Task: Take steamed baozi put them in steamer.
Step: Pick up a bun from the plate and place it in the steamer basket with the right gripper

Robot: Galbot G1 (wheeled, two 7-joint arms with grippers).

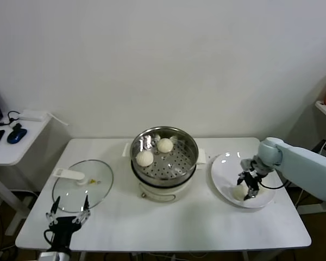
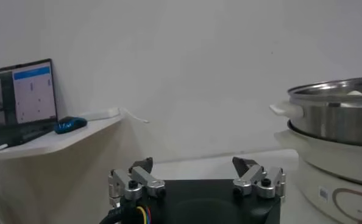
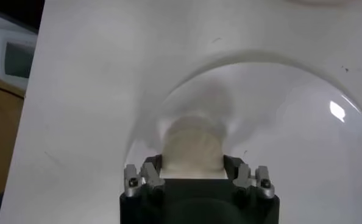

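The steamer [image 1: 164, 161] was placed mid-surface [image 1: 168, 228], with two baozi [image 1: 144, 158] held inside. To its left a lid [image 1: 82, 186] was laid flat; to its right a plate [image 1: 224, 178] — two more baozi [image 1: 239, 192] on it — was set.

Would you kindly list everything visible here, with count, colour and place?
baozi: four seen, cream; two in the steamer, two on the plate
steamer: one, steel on cream base, table centre
plate: one, white, right of steamer
lid: one, glass with white handle, left of steamer
table: one, white
side desk: one, white, far left, with blue mouse
left gripper: open, parked at table's front-left edge
right gripper: shut on one of the plate's baozi
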